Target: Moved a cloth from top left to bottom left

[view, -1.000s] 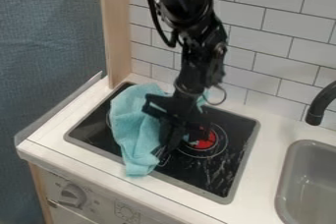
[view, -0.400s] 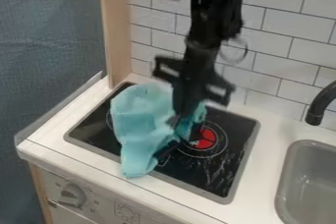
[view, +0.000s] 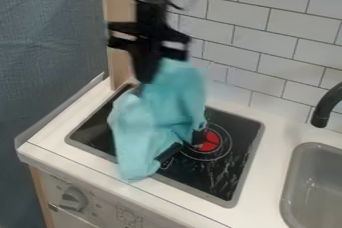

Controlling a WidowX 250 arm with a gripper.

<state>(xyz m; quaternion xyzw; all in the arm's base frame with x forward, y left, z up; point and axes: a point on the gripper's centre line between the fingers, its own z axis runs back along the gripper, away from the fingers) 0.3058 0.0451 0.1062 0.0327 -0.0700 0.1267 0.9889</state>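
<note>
Hanging from the tool [view: 152, 74], cloth [view: 159, 114] overlaps the stovetop's front edge [view: 194, 191].

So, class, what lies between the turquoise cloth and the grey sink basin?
Beyond the cloth: the red-centred burner on the black stovetop, then white counter up to the sink (camera view).
</note>
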